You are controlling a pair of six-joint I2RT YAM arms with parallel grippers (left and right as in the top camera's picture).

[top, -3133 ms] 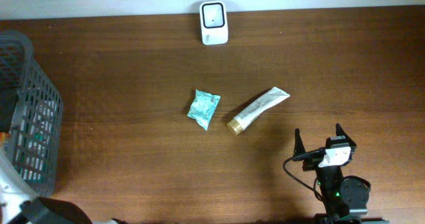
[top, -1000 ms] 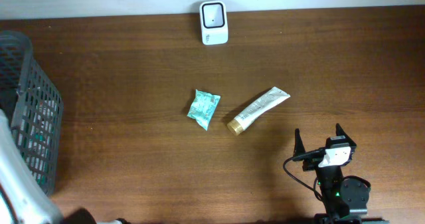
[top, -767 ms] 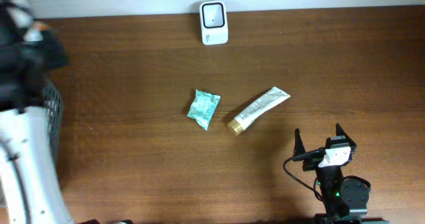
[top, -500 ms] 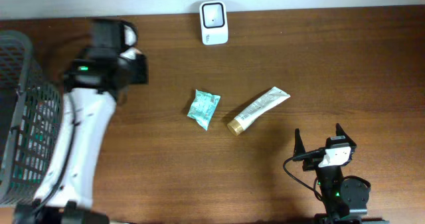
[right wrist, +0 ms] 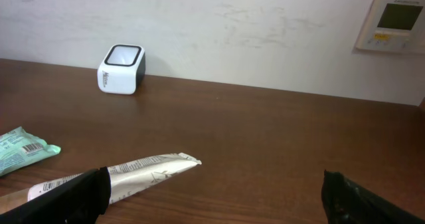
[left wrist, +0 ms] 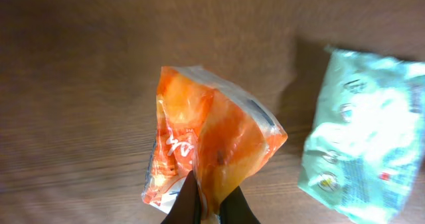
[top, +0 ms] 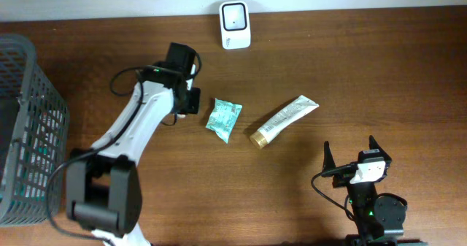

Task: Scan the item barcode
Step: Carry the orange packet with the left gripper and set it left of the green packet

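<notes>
My left gripper is shut on the bottom edge of an orange snack packet, which hangs over the wood. In the overhead view the left gripper sits just left of a teal packet and hides the orange packet. The teal packet lies to the right in the left wrist view. The white barcode scanner stands at the table's back edge. My right gripper rests open at the front right, nothing between its fingers.
A silver tube with a gold cap lies right of the teal packet. A grey mesh basket stands at the left edge. The right wrist view shows the scanner, the tube and a wall thermostat.
The left arm has swung from over the basket at the far left across to the table's middle, beside the teal packet. The right arm has not moved.
</notes>
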